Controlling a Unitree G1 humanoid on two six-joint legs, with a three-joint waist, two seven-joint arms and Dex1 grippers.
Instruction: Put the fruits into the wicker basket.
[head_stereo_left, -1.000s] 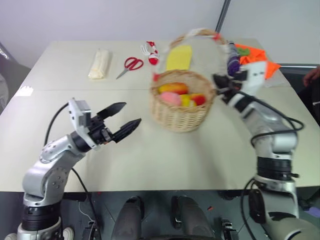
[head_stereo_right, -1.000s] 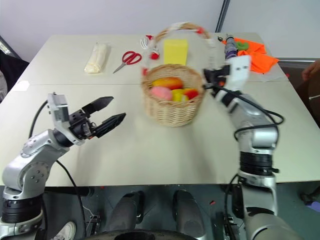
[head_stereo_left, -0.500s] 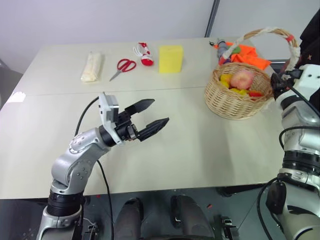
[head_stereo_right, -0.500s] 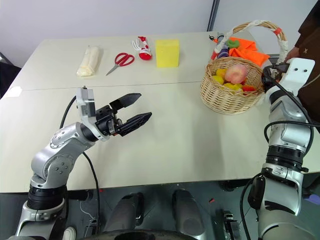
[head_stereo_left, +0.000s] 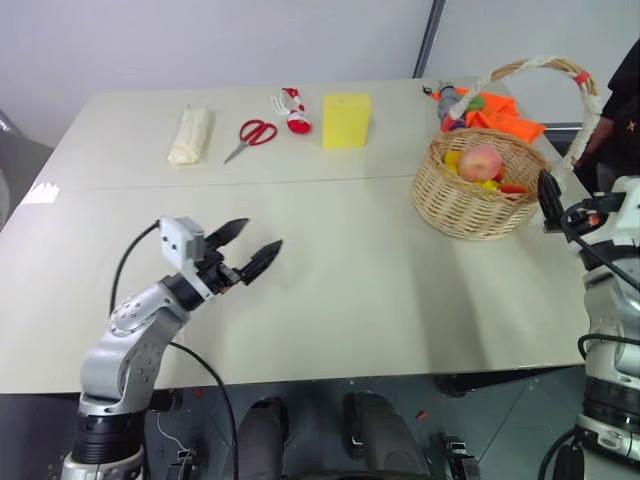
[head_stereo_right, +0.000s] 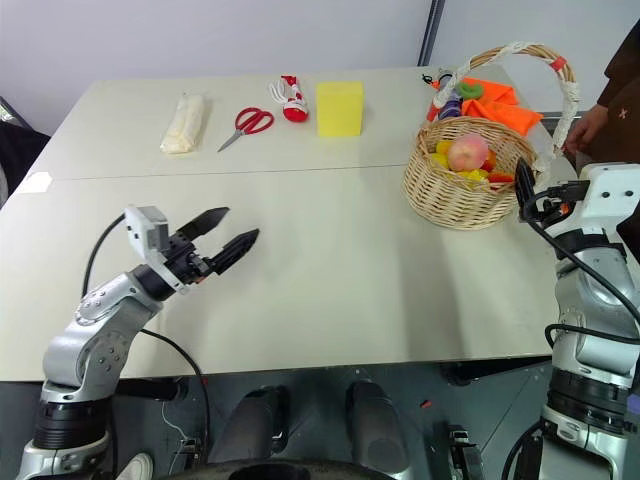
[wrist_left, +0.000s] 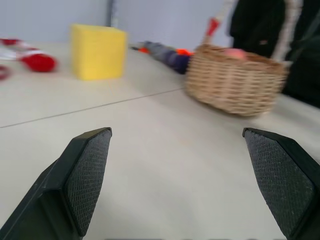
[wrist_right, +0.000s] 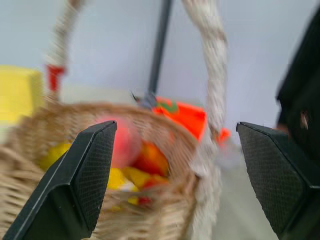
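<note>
- Lower left of the head view: left gripper (head_stereo_right: 218, 243) hovers over bare table (head_stereo_right: 350, 260), fingers spread, holding nothing; best kept idle
- Right edge: right gripper (wrist_right: 175, 175) beside the basket (head_stereo_right: 455, 195), fingers apart and empty; back it off without snagging the handle (head_stereo_right: 560, 85)
- Upper right: fruits in the basket, peach (head_stereo_right: 467, 153) on top; I judge the job about done
- Far edge: sponge (head_stereo_right: 339, 108), scissors (head_stereo_right: 244, 123); leave these

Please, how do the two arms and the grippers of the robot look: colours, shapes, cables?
Both arms are built of rounded silver-grey metal segments with dark joints. A loose black cable runs along each arm. The left gripper and the right gripper each have two black pointed fingers with a fine textured pad on the inner face. A white boxy block sits on each wrist.
</note>
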